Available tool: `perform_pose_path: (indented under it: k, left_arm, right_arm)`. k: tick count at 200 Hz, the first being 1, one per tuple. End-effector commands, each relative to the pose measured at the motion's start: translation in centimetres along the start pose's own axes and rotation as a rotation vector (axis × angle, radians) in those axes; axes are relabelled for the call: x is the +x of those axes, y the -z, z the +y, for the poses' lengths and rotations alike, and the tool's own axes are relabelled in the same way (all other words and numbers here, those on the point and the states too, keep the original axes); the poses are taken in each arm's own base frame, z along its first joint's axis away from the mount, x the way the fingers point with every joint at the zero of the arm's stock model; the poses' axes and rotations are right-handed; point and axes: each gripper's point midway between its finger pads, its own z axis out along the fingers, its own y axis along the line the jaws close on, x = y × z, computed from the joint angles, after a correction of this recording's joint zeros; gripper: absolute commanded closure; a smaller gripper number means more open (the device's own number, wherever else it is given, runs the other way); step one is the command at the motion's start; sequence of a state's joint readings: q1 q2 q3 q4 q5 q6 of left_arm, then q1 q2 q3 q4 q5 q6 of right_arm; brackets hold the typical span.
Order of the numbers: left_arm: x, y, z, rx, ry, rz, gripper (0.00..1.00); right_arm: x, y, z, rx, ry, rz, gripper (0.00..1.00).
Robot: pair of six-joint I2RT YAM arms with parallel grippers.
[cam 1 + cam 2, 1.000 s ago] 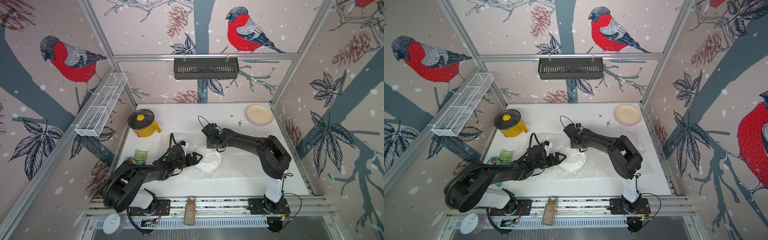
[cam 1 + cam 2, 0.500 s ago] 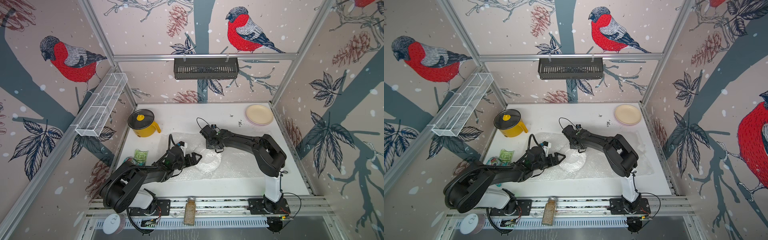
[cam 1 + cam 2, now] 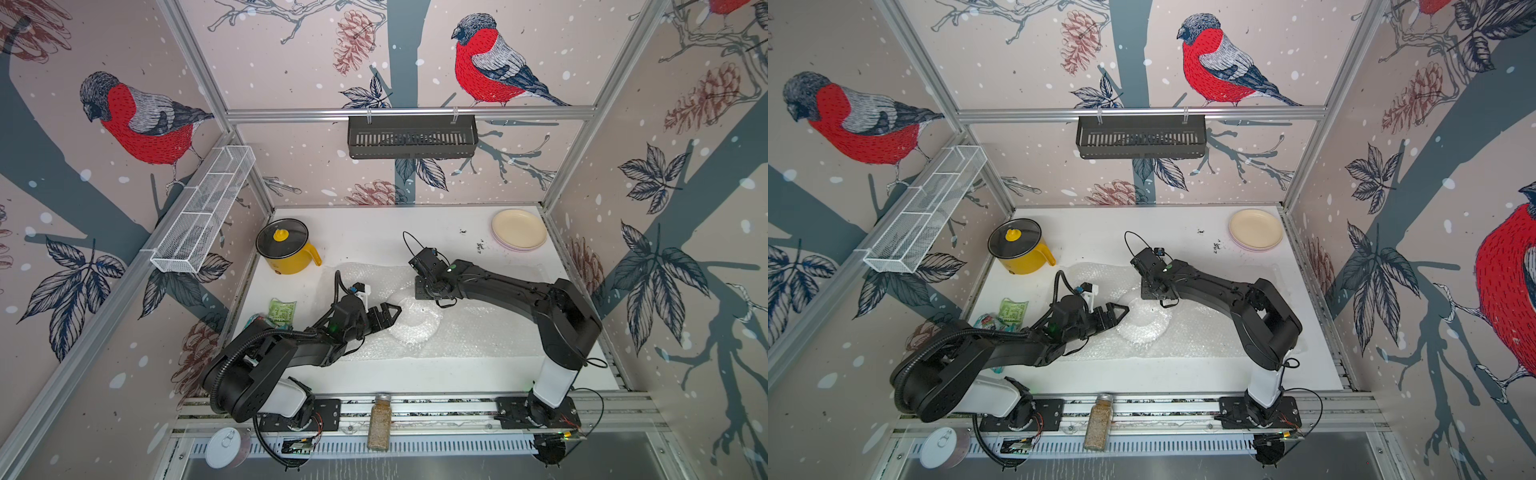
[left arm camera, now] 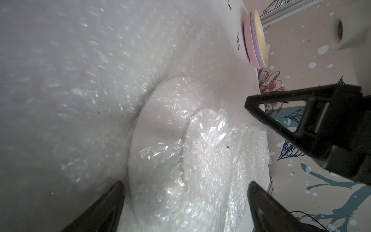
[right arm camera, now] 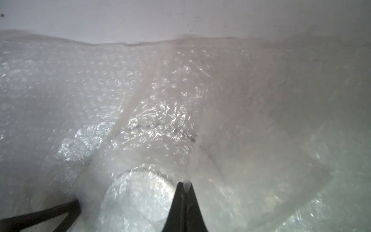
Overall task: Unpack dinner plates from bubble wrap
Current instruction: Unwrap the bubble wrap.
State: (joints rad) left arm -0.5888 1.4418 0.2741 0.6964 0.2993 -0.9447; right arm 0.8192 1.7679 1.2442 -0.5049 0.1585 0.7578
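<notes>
**Top views:** in both top views a wrapped plate (image 3: 415,320) lies mid-bench on a spread sheet of bubble wrap (image 3: 478,332). Its colour and print can't be read through the film. The left gripper (image 3: 390,313) sits at the plate's left rim, jaws spread wide, grasping nothing. The right gripper (image 3: 424,294) points down at the plate's far rim, with its tips hidden under its own wrist. Stacked plates (image 3: 519,235) stand in the far right corner of the bench (image 3: 374,232), cream on top. A yellow pot (image 3: 291,259) is near the far left corner. Snack bags (image 3: 282,309) lie at the left edge, partly behind the left arm.

**Left wrist:** the plate's rim is traceable under crinkled film, but the frame cuts off part of it. The stack is seen edge-on — pink, lilac, cream.

**Right wrist:** this view is blurred. The right gripper is clenched on a nip of bubble wrap at the plate's rim. One left finger (image 5: 40,215) is cut off at the frame edge.
</notes>
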Motion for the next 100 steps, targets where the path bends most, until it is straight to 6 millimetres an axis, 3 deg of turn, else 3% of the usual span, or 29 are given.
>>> perform_pose_path:
  k: [1, 47, 100]
  left_arm:
    - [1.7, 0.4, 4.5, -0.184, 0.076, 0.039, 0.05]
    - [1.9, 0.4, 4.8, -0.194, 0.079, 0.039, 0.05]
    - [1.6, 0.5, 5.3, -0.215, 0.114, 0.016, 0.05]
  right_arm:
    - [0.7, 0.9, 1.2, -0.085, 0.020, 0.024, 0.99]
    - [2.3, 0.5, 0.0, -0.057, 0.028, 0.055, 0.99]
    - [4.6, 1.7, 1.5, -0.150, 0.061, 0.097, 0.99]
